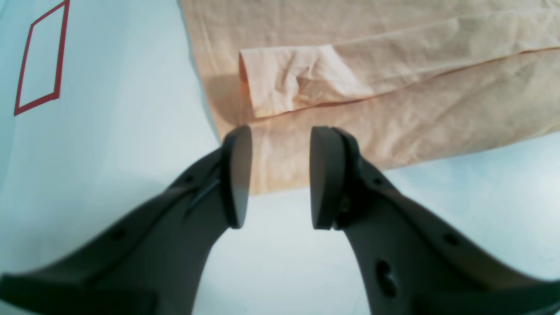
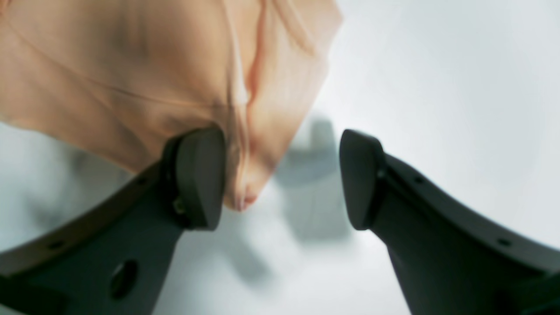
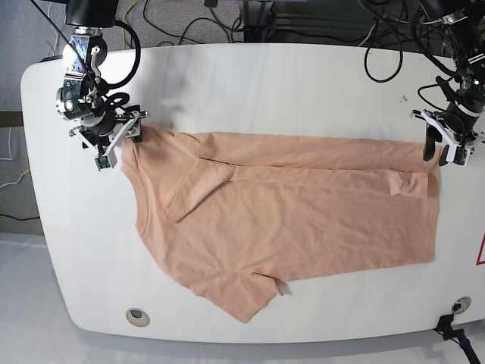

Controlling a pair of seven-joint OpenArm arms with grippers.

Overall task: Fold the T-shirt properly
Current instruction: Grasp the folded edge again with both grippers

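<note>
Plain peach short-sleeved cotton T-shirt (image 3: 288, 220) lies spread across the white rounded surface (image 3: 250, 83), partly folded: the top edge is turned down in a long strip running across the garment, one sleeve (image 3: 254, 292) sticks out toward the near edge, and a small flap (image 3: 405, 184) is folded over by the hem end. Neckline end points to the base view's left, hem to its right. Right gripper (image 2: 282, 179) sits at the shirt's upper left corner in base view; jaws spread wide, and a pinched point of peach fabric hangs against the inner face of one black finger (image 2: 201, 175) without being clamped, the other finger well clear. That wrist view is blurred, so contact beyond that one pad is unclear. Left gripper (image 1: 280, 177) hovers at the hem corner on base view's right; jaws parted with a clear gap, nothing between them, the shirt's corner lying flat just beyond the tips. Folded-over flap of lighter fabric shows ahead of the tips in the left wrist view. Red outlined rectangle (image 1: 41, 59) marked on the surface, off to the side of the shirt. Black cables (image 3: 303, 23) run along the far edge.
</note>
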